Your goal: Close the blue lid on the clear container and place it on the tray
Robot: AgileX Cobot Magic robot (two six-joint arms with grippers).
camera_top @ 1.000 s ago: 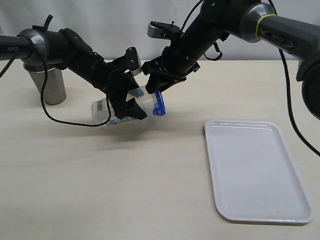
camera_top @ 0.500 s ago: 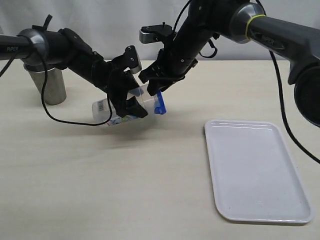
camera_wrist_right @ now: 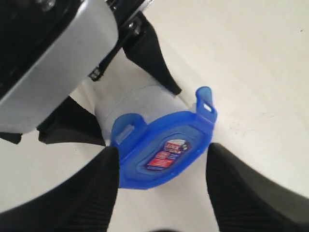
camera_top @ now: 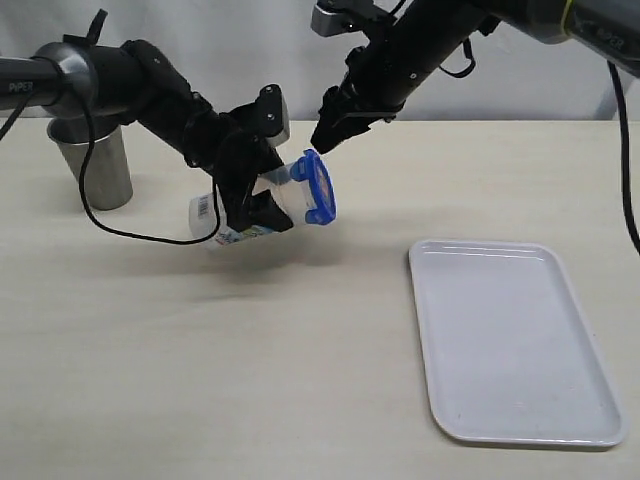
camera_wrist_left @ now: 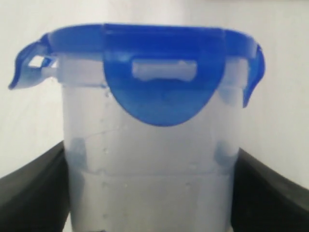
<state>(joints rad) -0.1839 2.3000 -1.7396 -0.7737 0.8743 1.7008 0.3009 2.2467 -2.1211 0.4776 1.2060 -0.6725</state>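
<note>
At far left stands a grey steel cup (camera_top: 98,170), no part of this job. Next to it the left gripper (camera_top: 250,196) pinches the tall clear plastic container (camera_top: 283,196) by its sides and holds it tipped over, above the pale table (camera_top: 200,380), mouth turned toward the tray. The small bright blue translucent plastic lid (camera_top: 318,187) sits on that mouth, its red sticker facing outward. In the left wrist view one tab lies flat against the wall, while the left side tab flares outward, so it looks unlatched. Up and to the right, the right gripper (camera_top: 334,122) hangs with its jaws spread, clear of the lid. The closing step seems nearly done. Next, the loose tab likely needs pressing down. Then the container goes over to the flat white rectangular plastic tray (camera_top: 520,340), well apart at the right, and is set down upright.
</note>
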